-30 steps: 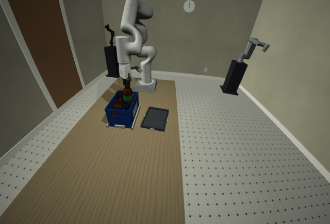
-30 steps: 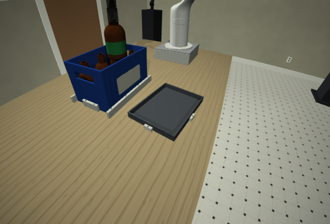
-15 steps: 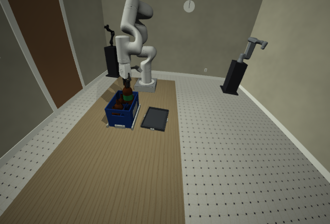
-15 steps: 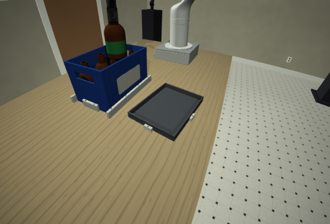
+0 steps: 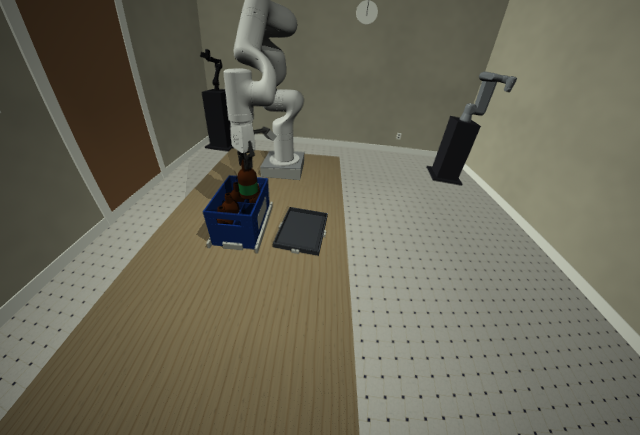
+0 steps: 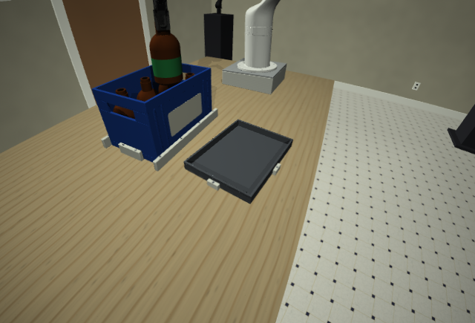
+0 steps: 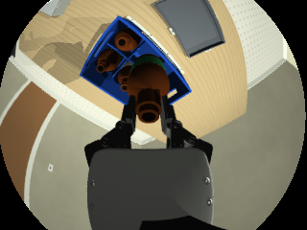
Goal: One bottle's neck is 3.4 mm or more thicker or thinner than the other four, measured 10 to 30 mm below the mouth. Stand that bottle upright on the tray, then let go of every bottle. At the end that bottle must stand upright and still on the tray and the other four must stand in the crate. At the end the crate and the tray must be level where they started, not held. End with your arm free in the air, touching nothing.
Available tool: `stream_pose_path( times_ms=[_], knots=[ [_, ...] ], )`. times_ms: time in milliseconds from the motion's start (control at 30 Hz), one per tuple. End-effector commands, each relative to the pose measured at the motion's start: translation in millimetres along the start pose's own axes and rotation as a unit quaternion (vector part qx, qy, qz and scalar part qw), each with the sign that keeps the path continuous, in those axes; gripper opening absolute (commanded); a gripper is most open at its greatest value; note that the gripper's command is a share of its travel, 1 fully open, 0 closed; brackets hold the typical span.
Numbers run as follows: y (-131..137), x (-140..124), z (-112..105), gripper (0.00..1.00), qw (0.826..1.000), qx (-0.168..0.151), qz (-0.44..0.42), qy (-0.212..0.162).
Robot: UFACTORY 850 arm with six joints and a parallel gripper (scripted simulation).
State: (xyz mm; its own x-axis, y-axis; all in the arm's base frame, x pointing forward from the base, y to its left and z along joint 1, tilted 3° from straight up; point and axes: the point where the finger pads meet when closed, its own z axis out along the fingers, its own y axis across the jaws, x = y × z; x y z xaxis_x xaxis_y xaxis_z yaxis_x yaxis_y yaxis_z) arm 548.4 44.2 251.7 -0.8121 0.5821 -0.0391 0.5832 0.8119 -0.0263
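From the top view: white arm [image 5: 258, 73] is reaching down over the blue crate [image 5: 235, 218], gripper [image 5: 246, 159] pointing straight down and clamping the neck of a brown bottle with a green label [image 5: 247, 184]. That bottle is sitting upright and well higher than the other brown bottles [image 5: 227, 205], its lower body still inside the crate's outline near the back corner closest to the arm's base [image 5: 294, 170]. Dark tray [image 5: 300, 230] is lying flat on the wooden table [image 5: 206, 327], just beside the crate, nothing on it. White stop blocks are sitting against the crate and tray edges.

From the exterior view: gripper [image 6: 161, 24] is closing on the neck, fingers [image 6: 160, 14] running vertically down over it. Green-label bottle [image 6: 165, 59] is hanging upright, green band above the crate rim, its bottom hidden behind the crate wall [image 6: 184, 113]. Two other bottle necks [image 6: 145, 87] are poking up lower inside; more are partly hidden. Tray [image 6: 283, 146] is sitting level, apart from the crate.

From the wrist view: looking down past the fingers onto the bottle mouth [image 7: 148, 107], pinched between both fingers. Crate compartments [image 7: 118, 57] are showing below with bottle mouths in them; exact count cannot be told. Tray [image 7: 190, 22] is showing beyond the crate.
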Motion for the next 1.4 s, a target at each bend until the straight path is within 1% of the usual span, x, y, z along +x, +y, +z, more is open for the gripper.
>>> stream_pose_path(
  times_ms=[0,533,1367],
  knots=[
    [1,-1,-4,0.0,1.0,-0.001,0.0,-0.001],
    [0,-1,-18,0.0,1.0,-0.001,0.0,-0.001],
    [1,0,-19,0.0,1.0,-0.001,0.0,-0.001]
  ],
)
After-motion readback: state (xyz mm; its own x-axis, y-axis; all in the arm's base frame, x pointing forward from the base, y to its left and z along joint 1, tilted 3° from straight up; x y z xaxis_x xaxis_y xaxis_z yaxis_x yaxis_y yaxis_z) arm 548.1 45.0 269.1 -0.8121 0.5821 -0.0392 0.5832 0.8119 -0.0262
